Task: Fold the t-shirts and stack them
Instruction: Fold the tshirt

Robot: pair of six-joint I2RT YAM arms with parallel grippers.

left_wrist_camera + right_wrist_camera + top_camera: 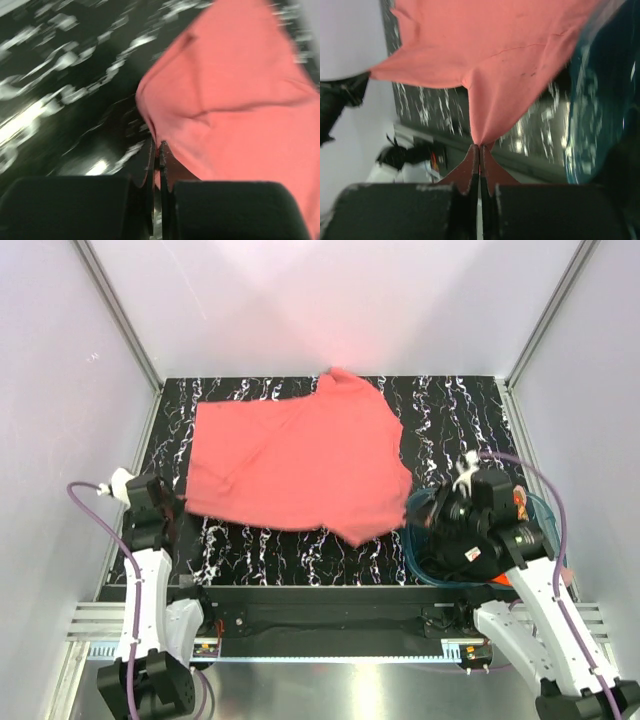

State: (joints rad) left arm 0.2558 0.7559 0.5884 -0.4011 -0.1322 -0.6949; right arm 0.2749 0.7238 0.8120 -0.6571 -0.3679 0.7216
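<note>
While both arms reach in from the near edge, the large salmon-red fabric t-shirt (300, 455) lies spread, a bit rumpled, across the black white-veined tabletop (260, 545). The left gripper (157, 150) is clamped tight on the shirt's near-left edge. The right gripper (480, 148) pinches the near-right corner, pulling it up into a peak. Just beside that corner sits a round teal plastic basket (590, 110).
</note>
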